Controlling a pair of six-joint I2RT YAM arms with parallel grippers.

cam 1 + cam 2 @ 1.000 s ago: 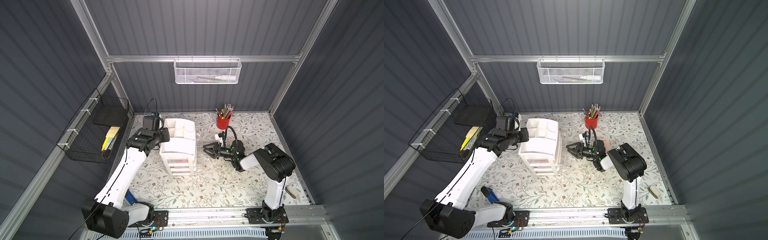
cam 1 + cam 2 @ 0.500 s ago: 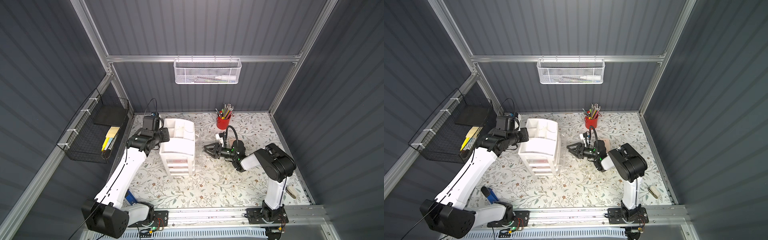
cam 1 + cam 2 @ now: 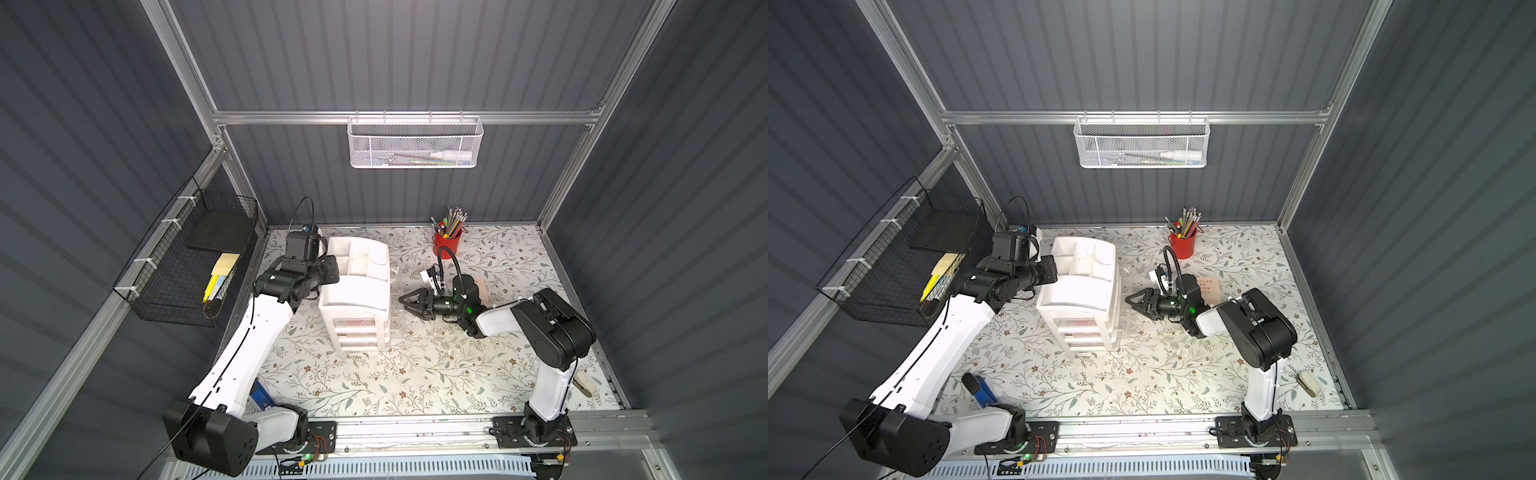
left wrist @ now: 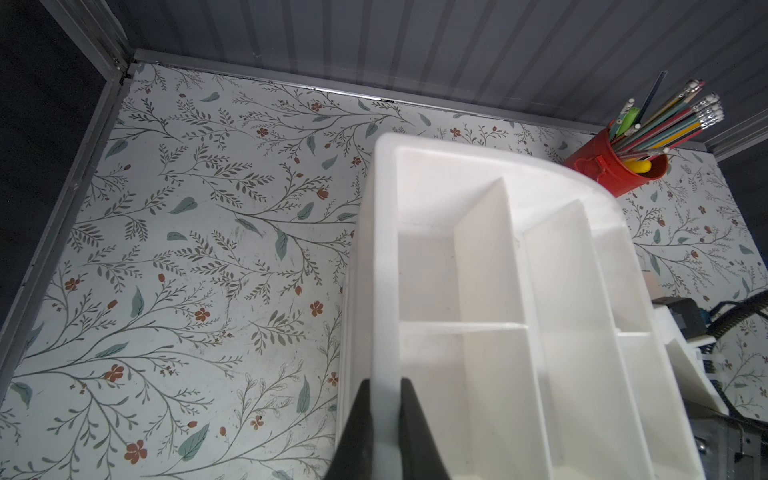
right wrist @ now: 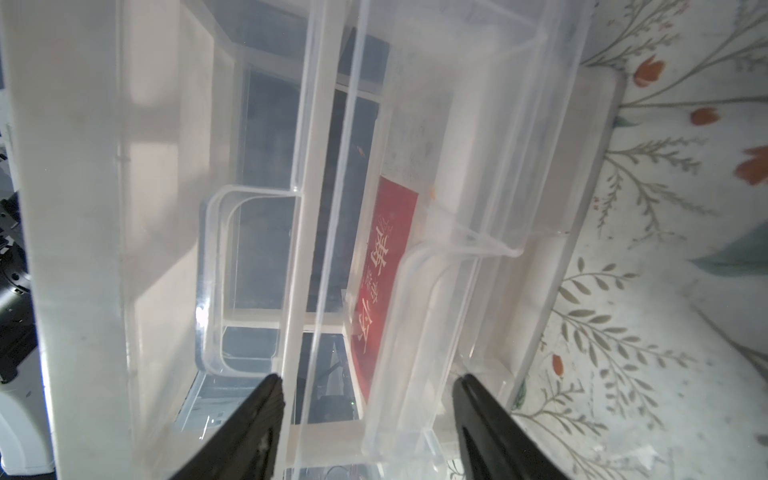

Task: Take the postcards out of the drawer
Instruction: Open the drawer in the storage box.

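Right end effector (image 5: pixel 368 378), spread, faces clear plastic drawer (image 5: pixel 498 124) holding red postcard (image 5: pixel 384 270).

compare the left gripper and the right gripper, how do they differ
The left gripper is shut on a wall of the white organizer; the right gripper is open and holds nothing. The left sits at the organizer's top tray; the right faces its clear drawers. Both are black.

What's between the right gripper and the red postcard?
Only the front wall of the clear drawer: the right wrist view shows the red postcard through it, just ahead of the open right gripper.
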